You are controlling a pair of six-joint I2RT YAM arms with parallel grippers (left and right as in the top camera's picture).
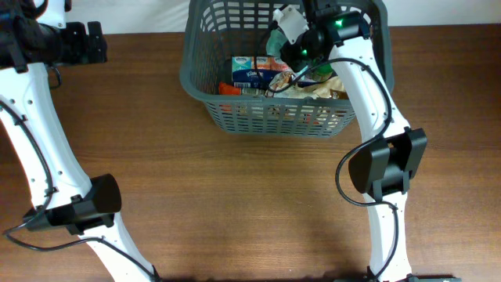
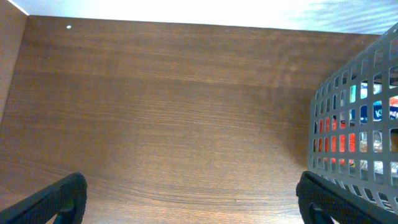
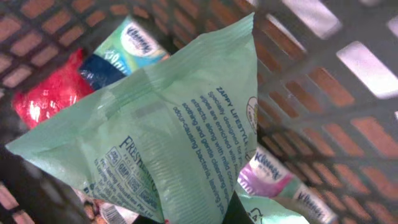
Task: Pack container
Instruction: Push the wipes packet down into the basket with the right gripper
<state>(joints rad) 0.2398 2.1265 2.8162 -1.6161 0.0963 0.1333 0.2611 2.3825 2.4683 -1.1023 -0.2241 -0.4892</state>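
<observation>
Pale green wipes packet [image 3: 174, 124] fills the right wrist view, pinched at its lower edge by the right hand [image 1: 293, 48] inside the dark grey basket [image 1: 196, 86], which stands at the far middle of the table [image 1: 235, 204]. Tissue packs [image 3: 134, 43] and a red packet [image 3: 46, 93] lie below it. Left hand [image 2: 193, 202] hovers above the table, fingers spread wide, well clear of the basket's left side.
</observation>
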